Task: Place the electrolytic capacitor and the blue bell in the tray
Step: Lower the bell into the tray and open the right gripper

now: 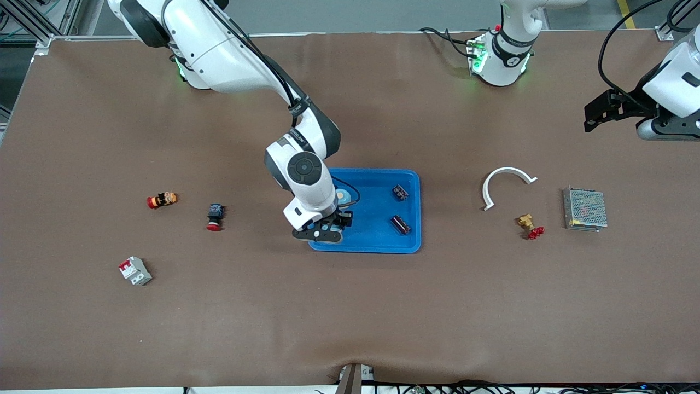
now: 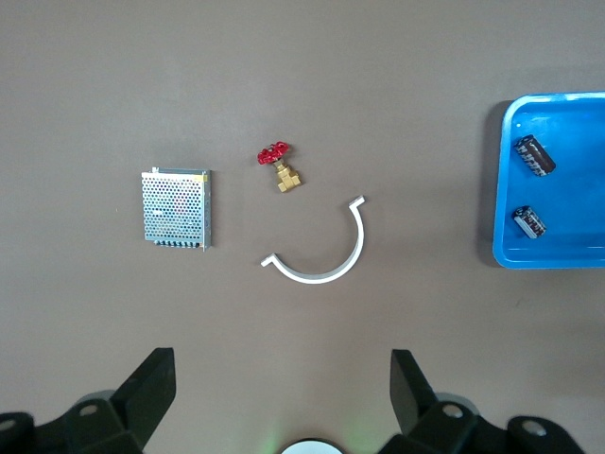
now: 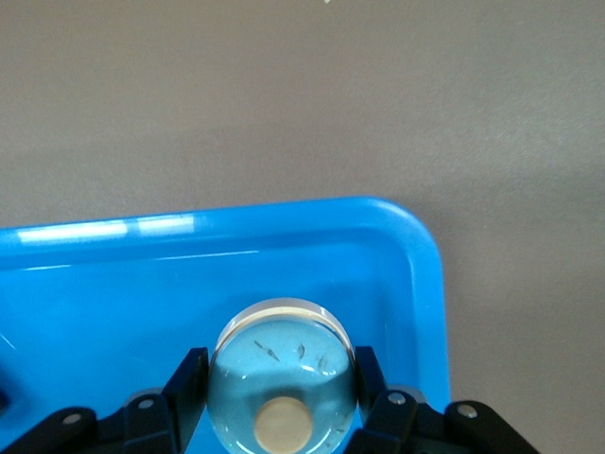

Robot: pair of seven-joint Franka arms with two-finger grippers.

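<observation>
Right now the right gripper [image 1: 322,230] is clamped on the blue bell [image 3: 282,374], a round pale-blue dome, holding it over the tray [image 1: 377,243] at the corner toward the right arm's end and nearest the front camera. Two dark electrolytic capacitors [image 1: 400,192] [image 1: 401,224] already lie in the tray toward the left arm's end. Well apart, the left gripper [image 2: 279,397] waits with its jaws spread wide above the table near a white curved clip [image 1: 506,183], a red-handled brass valve [image 1: 529,225] and a metal mesh box [image 1: 585,209].
</observation>
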